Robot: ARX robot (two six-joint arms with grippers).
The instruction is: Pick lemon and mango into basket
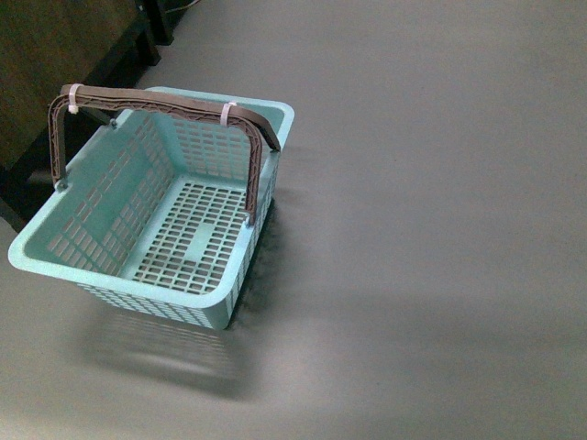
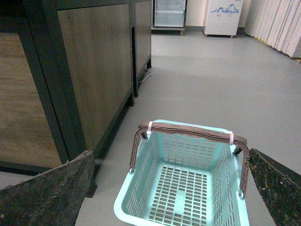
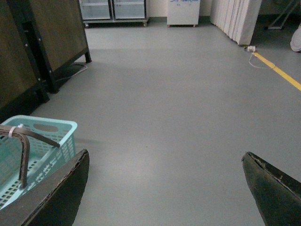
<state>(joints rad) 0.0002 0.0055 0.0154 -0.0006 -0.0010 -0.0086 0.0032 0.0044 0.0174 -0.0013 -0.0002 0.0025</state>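
Note:
The light blue-green basket [image 1: 229, 117] stands empty on the grey floor at the left of the front view, its brown handles [image 1: 165, 103] raised and bound with white ties. In the left wrist view my left gripper [image 2: 171, 157] is open short of the basket [image 2: 141, 197], with nothing between its fingers [image 2: 51, 188]. My right gripper [image 3: 164, 157] is open over bare floor, and the basket [image 3: 47, 127] sits off to one side of it. No lemon or mango shows in any view. Neither arm appears in the front view.
A dark wooden cabinet [image 1: 55, 64] on black legs stands right behind the basket, seen too as the cabinet [image 2: 84, 70] in the left wrist view. Grey floor [image 1: 431, 220] spreads to the right. Far off are white units [image 3: 183, 12], curtains [image 3: 237, 19] and a yellow floor line [image 3: 282, 73].

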